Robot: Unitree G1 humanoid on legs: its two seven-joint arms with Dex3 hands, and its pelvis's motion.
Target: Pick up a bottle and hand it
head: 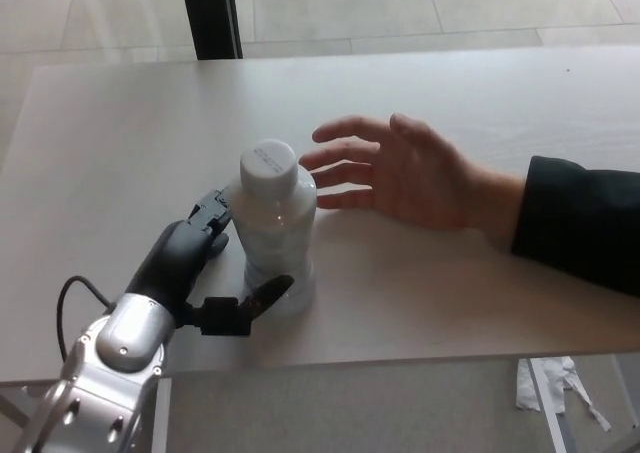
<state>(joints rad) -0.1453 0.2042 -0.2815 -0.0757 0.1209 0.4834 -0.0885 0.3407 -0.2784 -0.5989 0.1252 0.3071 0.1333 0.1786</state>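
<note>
A clear plastic bottle (277, 233) with a white cap stands upright on the table (120, 123), near its front edge. My left hand (195, 263) is against the bottle's left side. Its fingers (212, 213) touch the bottle's shoulder and its thumb (262, 295) reaches across the front of the base. The fingers are still spread and not closed round the bottle. A person's open hand (400, 173) in a dark sleeve is held on its side just right of the bottle. My right hand does not show.
The pale table runs across the whole view, and its front edge (400, 358) lies close below the bottle. A dark post (210, 13) stands behind the table. Crumpled paper (550, 383) lies on the floor at lower right.
</note>
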